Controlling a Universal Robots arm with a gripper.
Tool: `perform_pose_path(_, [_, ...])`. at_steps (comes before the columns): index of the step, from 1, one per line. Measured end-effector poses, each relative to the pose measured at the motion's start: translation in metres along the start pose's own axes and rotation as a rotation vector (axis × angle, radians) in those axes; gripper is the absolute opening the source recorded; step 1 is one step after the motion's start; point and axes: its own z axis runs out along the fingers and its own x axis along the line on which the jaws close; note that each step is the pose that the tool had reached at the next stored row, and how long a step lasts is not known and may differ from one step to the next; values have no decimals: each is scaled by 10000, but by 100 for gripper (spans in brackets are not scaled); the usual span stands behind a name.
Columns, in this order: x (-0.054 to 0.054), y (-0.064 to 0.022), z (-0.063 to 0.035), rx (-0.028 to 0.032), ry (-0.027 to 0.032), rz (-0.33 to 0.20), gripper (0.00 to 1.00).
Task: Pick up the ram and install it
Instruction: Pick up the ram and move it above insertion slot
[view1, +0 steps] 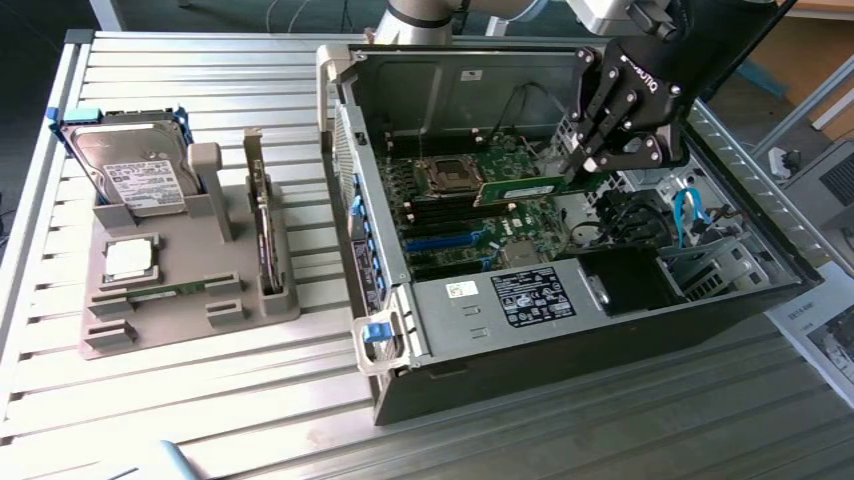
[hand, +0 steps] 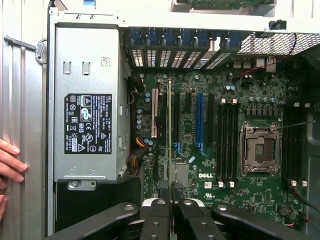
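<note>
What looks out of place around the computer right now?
A person's fingers rest on the table beside the case, odd while the gripper holds the ram over the motherboard. Nothing looks damaged.

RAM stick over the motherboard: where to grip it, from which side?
Pinch the ram by its two flat faces at its upper long edge, from above the open case, as the hand does: it is thin, on edge, lower edge facing the motherboard.
</note>
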Motion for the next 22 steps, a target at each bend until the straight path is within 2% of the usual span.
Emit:
perform_pose_path(3, [-22, 0, 6, 0, -1, 1, 12])
perform_pose_path(14, [-242, -5, 37, 0, 0, 1, 12])
perform_pose_path(22, [-499, -10, 71, 0, 0, 1, 12])
